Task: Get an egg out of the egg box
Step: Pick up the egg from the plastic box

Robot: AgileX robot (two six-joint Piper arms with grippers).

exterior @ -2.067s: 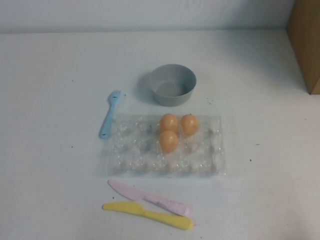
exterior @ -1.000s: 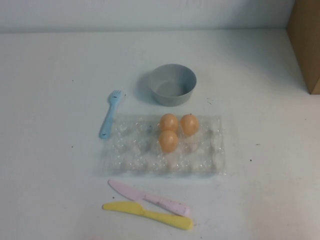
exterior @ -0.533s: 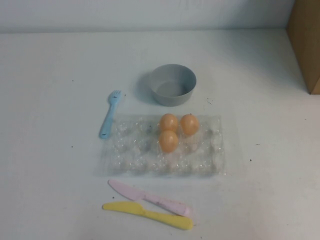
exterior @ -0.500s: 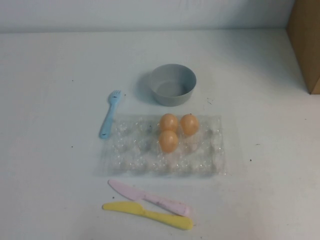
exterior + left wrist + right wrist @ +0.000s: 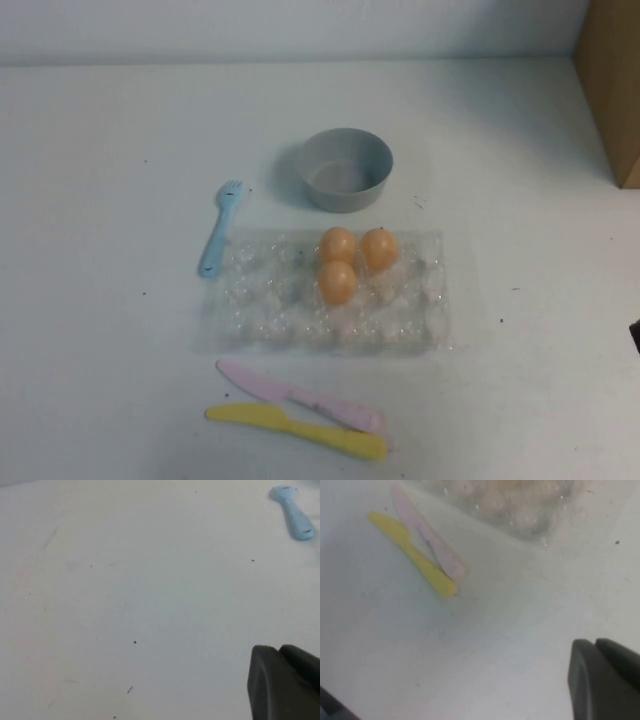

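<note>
Three orange-tan eggs sit in the clear plastic egg box [image 5: 262,300] in the middle of the table: two in its far row [image 5: 337,244] [image 5: 379,248] and one just nearer [image 5: 337,282]. My right gripper [image 5: 595,641] hovers over bare table on the near right, off the box's corner [image 5: 530,510], its fingers together and empty. A dark bit of that arm [image 5: 635,336] shows at the right edge of the high view. My left gripper [image 5: 278,648] hangs over bare table far to the left, fingers together and empty. It is out of the high view.
A grey bowl [image 5: 346,168] stands just behind the box. A blue fork [image 5: 220,228] lies at the box's left, also in the left wrist view [image 5: 295,512]. A pink knife [image 5: 300,396] and a yellow knife [image 5: 298,430] lie in front. A brown box [image 5: 612,80] stands far right.
A dark bit of my right arm has come into the high view at its right edge. The eggs, box and cutlery have not moved.
</note>
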